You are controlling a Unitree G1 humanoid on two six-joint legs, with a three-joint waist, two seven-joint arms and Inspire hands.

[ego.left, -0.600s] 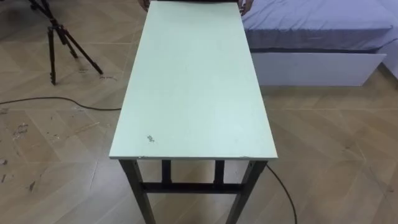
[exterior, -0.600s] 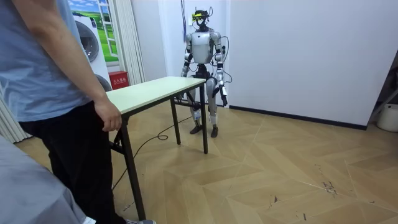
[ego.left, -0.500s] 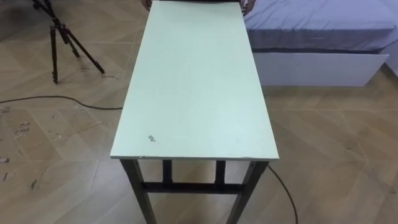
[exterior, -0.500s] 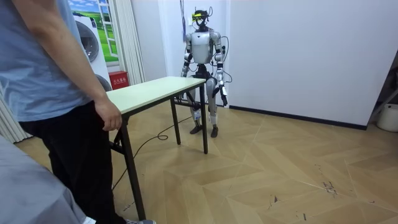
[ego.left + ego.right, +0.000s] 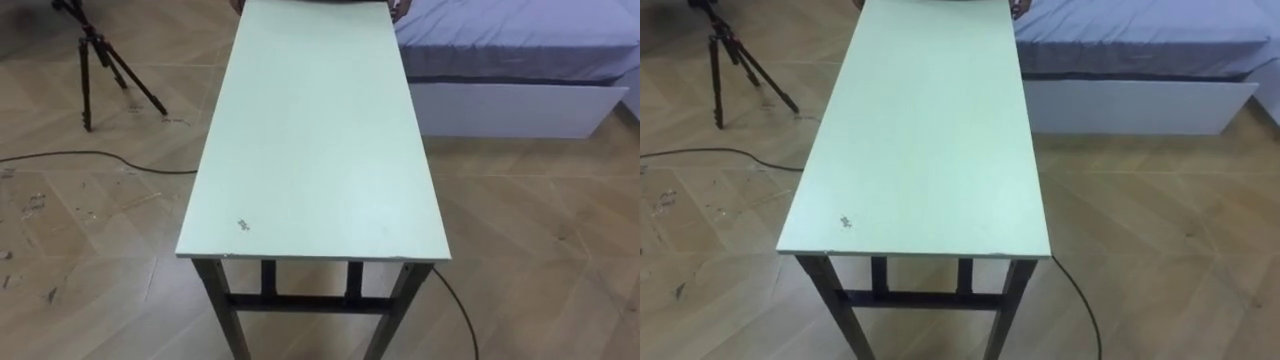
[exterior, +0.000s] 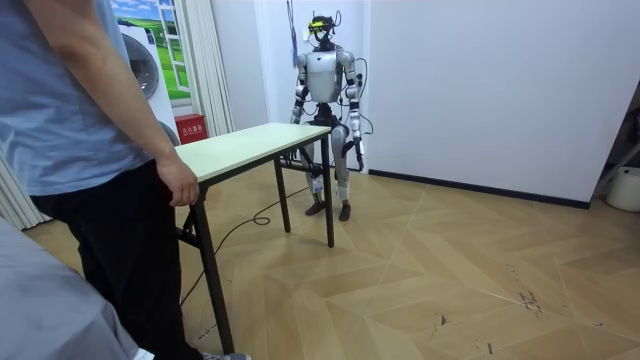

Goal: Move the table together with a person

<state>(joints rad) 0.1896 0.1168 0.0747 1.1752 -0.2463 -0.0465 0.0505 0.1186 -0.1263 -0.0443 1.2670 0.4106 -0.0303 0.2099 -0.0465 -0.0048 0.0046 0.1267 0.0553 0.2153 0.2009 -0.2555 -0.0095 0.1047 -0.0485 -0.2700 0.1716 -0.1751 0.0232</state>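
Bench near end sits just before robot, ungripped; left hand hangs at its side, state can't be told. Should take both near corners evenly and lift level w/ person's hand at far end. Tripod, cable on left, bed close on right: steer btwn.
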